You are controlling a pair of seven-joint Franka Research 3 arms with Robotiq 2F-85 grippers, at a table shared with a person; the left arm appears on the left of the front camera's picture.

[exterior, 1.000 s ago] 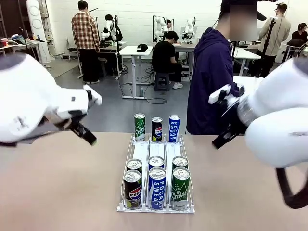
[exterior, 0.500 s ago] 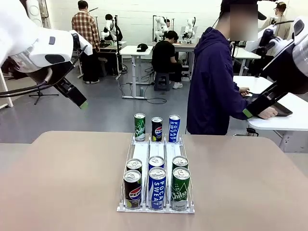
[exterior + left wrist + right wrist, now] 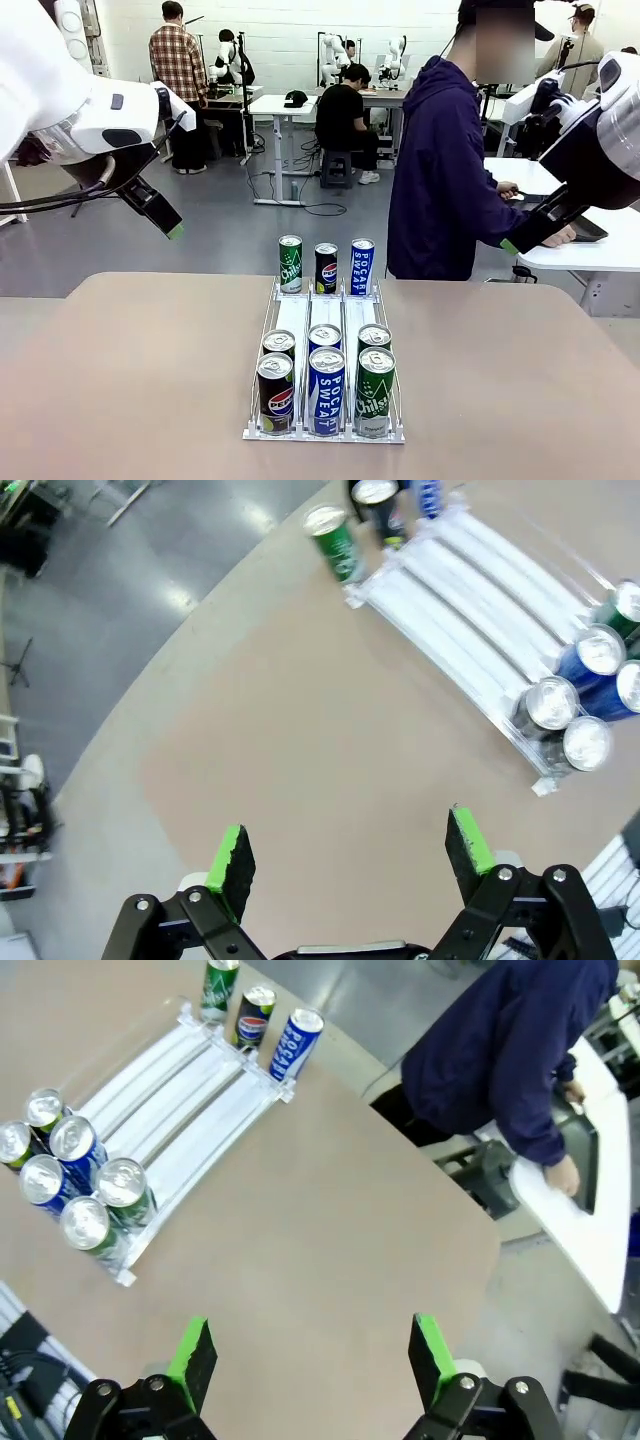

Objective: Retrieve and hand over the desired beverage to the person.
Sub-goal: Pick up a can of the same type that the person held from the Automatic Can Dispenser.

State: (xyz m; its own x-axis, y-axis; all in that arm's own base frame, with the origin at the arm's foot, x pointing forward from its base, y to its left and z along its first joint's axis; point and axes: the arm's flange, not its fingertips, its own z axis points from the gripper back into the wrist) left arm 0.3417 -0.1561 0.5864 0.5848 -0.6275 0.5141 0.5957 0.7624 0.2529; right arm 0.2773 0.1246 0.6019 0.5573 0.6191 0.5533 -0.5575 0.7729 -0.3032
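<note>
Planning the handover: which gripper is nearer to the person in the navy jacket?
Right. The right gripper hangs above the table's right side, close by the person; the left gripper hangs above the left side, across the can rack from them.

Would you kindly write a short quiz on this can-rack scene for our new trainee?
1. True or false: the left gripper is shut on a can.
2. Which can stands in the front row, middle lane, at the rack's near end? A) green B) blue C) black
3. How many far-end cans are there?
Key: 1. False: it is open and empty. 2. B, the blue can. 3. Three.
</note>
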